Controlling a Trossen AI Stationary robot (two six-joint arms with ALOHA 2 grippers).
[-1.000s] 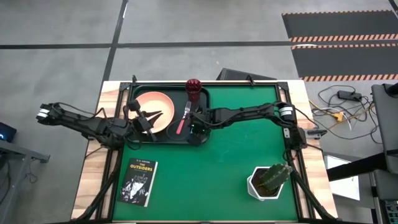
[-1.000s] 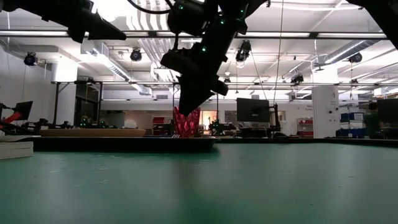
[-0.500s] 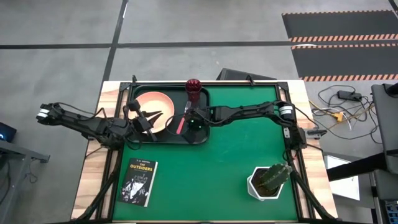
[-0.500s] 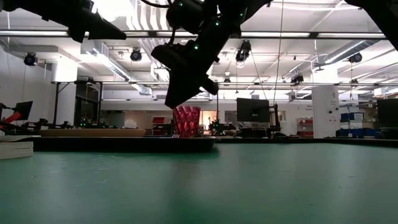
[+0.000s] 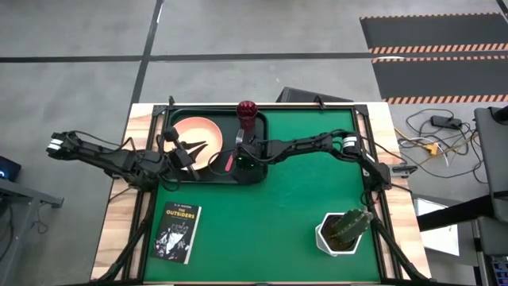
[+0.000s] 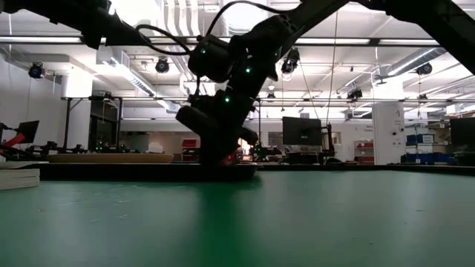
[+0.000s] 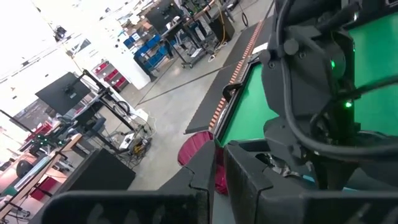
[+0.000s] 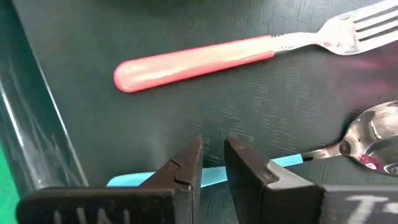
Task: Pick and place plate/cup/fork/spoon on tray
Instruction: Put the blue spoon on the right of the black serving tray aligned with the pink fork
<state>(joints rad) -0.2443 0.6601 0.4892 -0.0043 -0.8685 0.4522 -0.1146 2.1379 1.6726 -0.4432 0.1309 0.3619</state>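
The dark tray (image 5: 258, 173) lies at the mat's far left. On it are the peach plate (image 5: 194, 132), the maroon cup (image 5: 247, 111) and the pink-handled fork (image 8: 193, 62). My right gripper (image 5: 240, 151) is low over the tray beside the fork and slightly open over the teal-handled spoon (image 8: 348, 146). The spoon is hidden under the gripper in the high view. My left gripper (image 5: 198, 148) hangs shut and empty over the plate's middle. In the left wrist view the cup (image 7: 198, 146) shows past its fingers. My right gripper is over the spoon's teal handle (image 8: 286, 160) about midway along it. The fingers come from above and lie across the handle. The spoon lies level along the tray floor, its metal bowl (image 8: 373, 134) next to the fork's tines.
A book (image 5: 176, 232) lies at the mat's near left. A white pot with a cactus (image 5: 343, 230) stands near right. The green mat (image 5: 309, 191) between them is bare. The tray's raised rim (image 8: 37, 124) runs close beside the spoon handle's free end.
My right gripper has gone down and toward the table's left edge, from above the tray's near right corner to low over the tray floor beside the fork. In the low view it now stands in front of the cup.
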